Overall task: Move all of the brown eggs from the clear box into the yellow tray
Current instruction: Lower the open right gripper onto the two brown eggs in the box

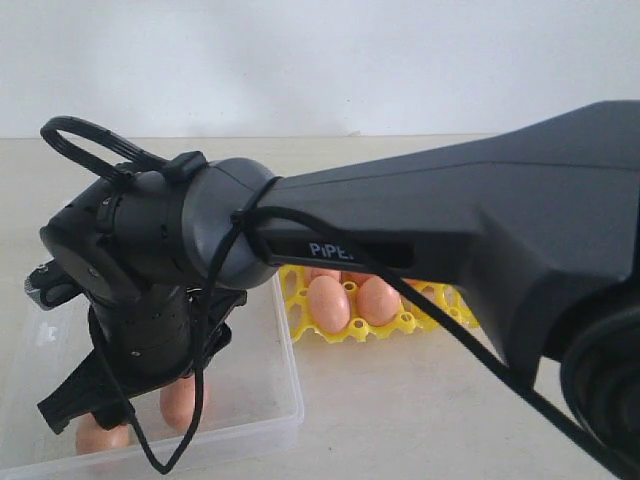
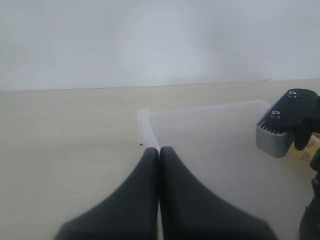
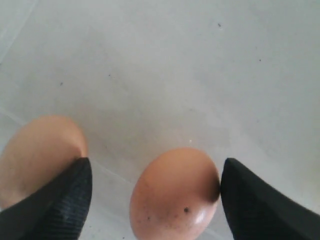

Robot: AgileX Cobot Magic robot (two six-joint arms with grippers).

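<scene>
My right gripper [image 1: 135,395] reaches across into the clear box [image 1: 285,395] at the left and stands open, pointing down. In the right wrist view a brown egg [image 3: 175,195] lies on the box floor [image 3: 165,70] between the fingers of the gripper [image 3: 155,167]; one fingertip [image 3: 235,185] touches its side. A second egg [image 3: 40,155] lies just outside the other finger. Both eggs [image 1: 178,398] [image 1: 100,437] show under the gripper. The yellow tray [image 1: 345,333] holds several eggs [image 1: 328,302], partly hidden by the arm. My left gripper [image 2: 159,151] is shut and empty near the box's corner [image 2: 145,120].
The big black right arm [image 1: 450,220] crosses the exterior view and hides much of the tray and table. Its wrist camera mount [image 2: 277,135] hangs over the box in the left wrist view. Bare beige table [image 2: 65,140] lies beside the box; a white wall stands behind.
</scene>
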